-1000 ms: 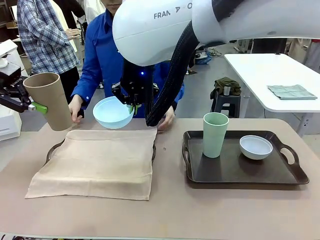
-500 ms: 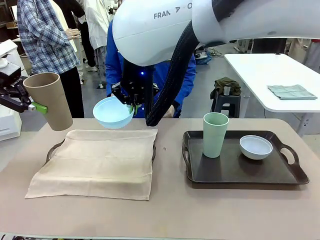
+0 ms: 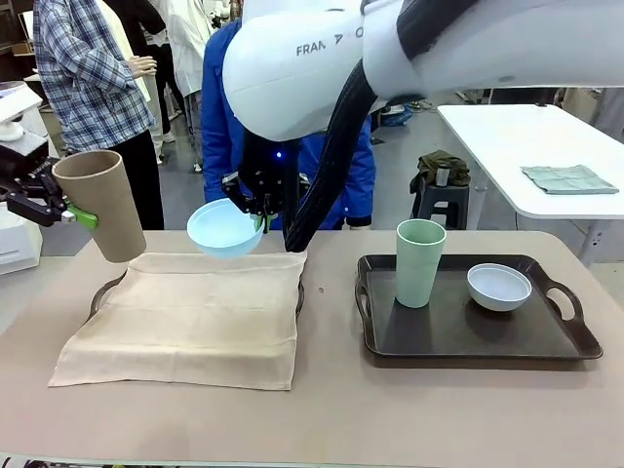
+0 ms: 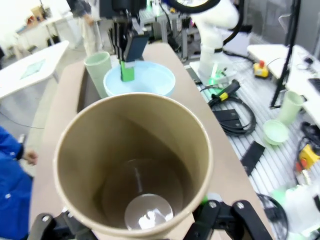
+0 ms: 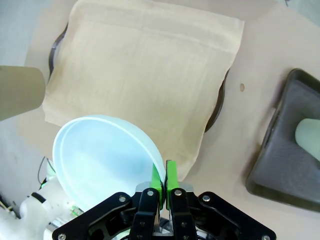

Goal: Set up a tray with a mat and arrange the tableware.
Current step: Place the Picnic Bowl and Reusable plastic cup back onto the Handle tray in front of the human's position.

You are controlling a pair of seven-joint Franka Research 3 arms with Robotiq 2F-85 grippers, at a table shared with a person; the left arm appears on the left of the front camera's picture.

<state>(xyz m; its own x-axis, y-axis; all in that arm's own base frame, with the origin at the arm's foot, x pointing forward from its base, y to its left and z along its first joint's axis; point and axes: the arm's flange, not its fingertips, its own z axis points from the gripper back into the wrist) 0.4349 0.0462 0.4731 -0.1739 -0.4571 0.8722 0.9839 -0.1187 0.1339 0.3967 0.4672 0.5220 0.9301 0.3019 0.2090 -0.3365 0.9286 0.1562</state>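
Holding tableware near mat (image 3: 185,317).
Left jaws gripping tan cup (image 3: 97,200) wide; right jaws pinching light blue bowl (image 3: 222,229) rim shut, thin pinch risking slip.

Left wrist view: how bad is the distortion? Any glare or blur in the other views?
Left wrist view: strong wide-angle stretch, the tan cup balloons toward the lens, with a bright glint on its bottom; front view: even light, sharp, no glare; right wrist view: light blue bowl sharp, tan cup at the frame edge soft.

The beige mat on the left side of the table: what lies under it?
A dark tray; its handles stick out past the beige mat at both sides. Its floor is covered, so anything lying there cannot be seen.
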